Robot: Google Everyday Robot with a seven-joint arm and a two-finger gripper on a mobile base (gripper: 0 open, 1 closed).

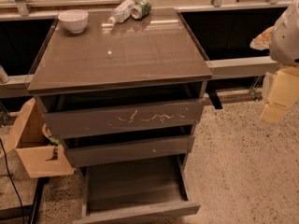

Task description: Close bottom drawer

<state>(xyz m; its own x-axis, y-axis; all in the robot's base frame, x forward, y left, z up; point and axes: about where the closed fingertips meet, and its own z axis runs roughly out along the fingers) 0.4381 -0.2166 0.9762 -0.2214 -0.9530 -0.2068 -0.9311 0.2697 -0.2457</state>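
Observation:
The bottom drawer (138, 211) of the dark grey-brown cabinet stands pulled far out. Its shallow box is open to view and its plain flat front is near the lower edge of the picture. Above it is a middle drawer front (128, 150), slightly out. Above that is the wider top drawer front with pale scratches (124, 118), also slightly out. My gripper (280, 97) shows as pale yellowish parts at the right edge, below a white arm segment (286, 31). It hangs well to the right of the cabinet and above the floor, touching nothing.
On the glossy cabinet top (121, 55) sit a white bowl (74, 20), a lying plastic bottle (121, 10) and a green can (141, 8). An open cardboard box (32, 143) and a black cable (11, 181) are at the left. Speckled floor (243, 162) lies to the right.

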